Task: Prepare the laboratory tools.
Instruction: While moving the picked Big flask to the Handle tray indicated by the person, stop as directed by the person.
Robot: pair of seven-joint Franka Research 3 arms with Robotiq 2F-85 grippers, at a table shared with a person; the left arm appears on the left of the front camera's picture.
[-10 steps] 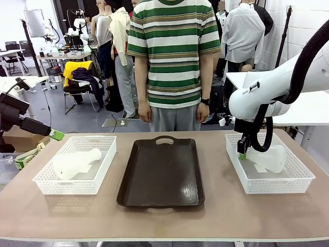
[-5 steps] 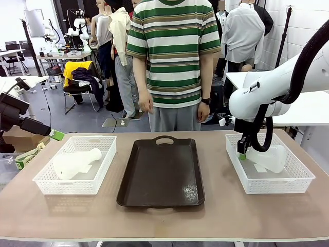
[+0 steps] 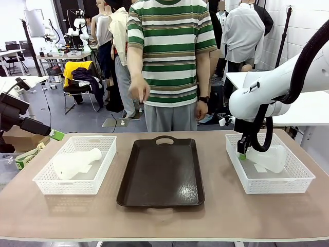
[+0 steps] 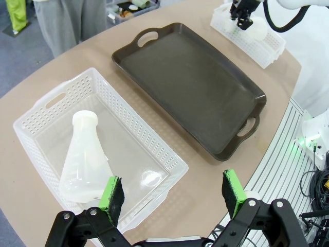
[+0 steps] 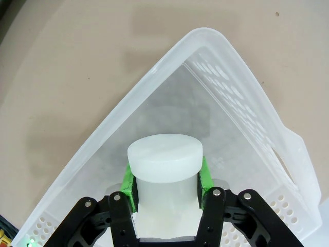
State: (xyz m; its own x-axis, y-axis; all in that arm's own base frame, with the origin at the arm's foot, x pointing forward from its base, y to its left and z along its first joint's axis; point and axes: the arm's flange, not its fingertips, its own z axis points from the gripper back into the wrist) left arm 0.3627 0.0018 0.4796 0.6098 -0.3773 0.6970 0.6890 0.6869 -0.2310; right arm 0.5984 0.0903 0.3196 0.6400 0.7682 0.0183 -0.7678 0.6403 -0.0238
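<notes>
One frosted-white conical flask [image 4: 85, 164] lies in the left white mesh basket [image 3: 67, 188]; right gripper [image 5: 164, 180] grasps the other flask [image 3: 270, 158] by its neck in the right basket [image 3: 280, 185]; left gripper [image 4: 172, 190] hangs released.

My right arm [image 3: 257, 98] is glossy white with a black ribbed hose [image 3: 310, 56]; my left gripper [image 4: 172, 189] is black with green pads [image 4: 112, 193].

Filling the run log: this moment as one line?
right gripper: shut on neck of frosted-white conical flask in right white mesh basket | left gripper: open, apart from second flask lying in left basket
</notes>
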